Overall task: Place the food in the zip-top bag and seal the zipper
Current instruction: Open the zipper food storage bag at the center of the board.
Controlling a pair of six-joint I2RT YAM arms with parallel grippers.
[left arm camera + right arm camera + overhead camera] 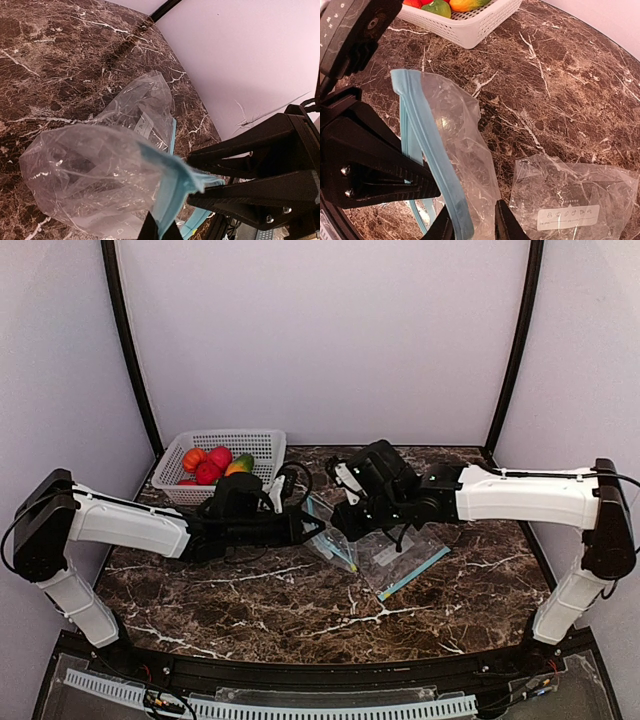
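Zip-top bag, zipper edge pinched in left end effector, right end effector parted astride; food in basket.

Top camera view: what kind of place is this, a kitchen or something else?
Probably a robot test booth, not a kitchen: a left arm and right arm bolted to a marble-patterned table, plain walls closing it in, and toy fruit in a white basket as props.
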